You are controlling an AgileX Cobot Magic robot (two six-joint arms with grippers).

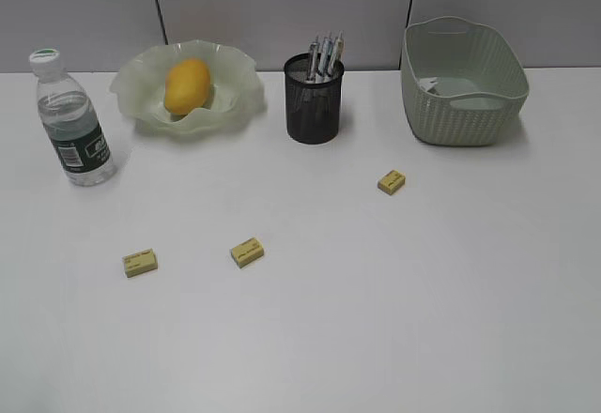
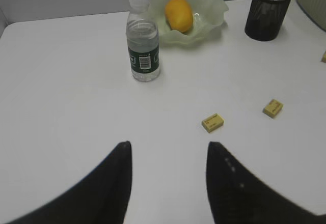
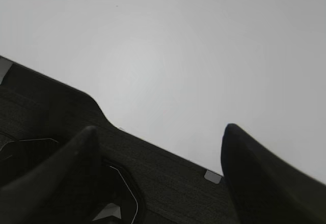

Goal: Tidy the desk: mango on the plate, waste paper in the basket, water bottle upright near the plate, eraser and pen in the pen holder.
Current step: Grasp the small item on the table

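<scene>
White desk [image 1: 376, 319]; three loose erasers [image 1: 247, 252]

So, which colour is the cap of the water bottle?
White with a green top, on the water bottle; the exterior high view shows it best.

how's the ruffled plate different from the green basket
The plate is shallow with a wavy, ruffled rim; the basket is a tall tub with a woven pattern and cut-out handles. The plate looks translucent, the basket opaque. The plate holds the mango; the basket's contents can't be made out clearly. The plate sits left of the pen holder, the basket right of it. Both are pale green and stand along the back of the desk.
</scene>
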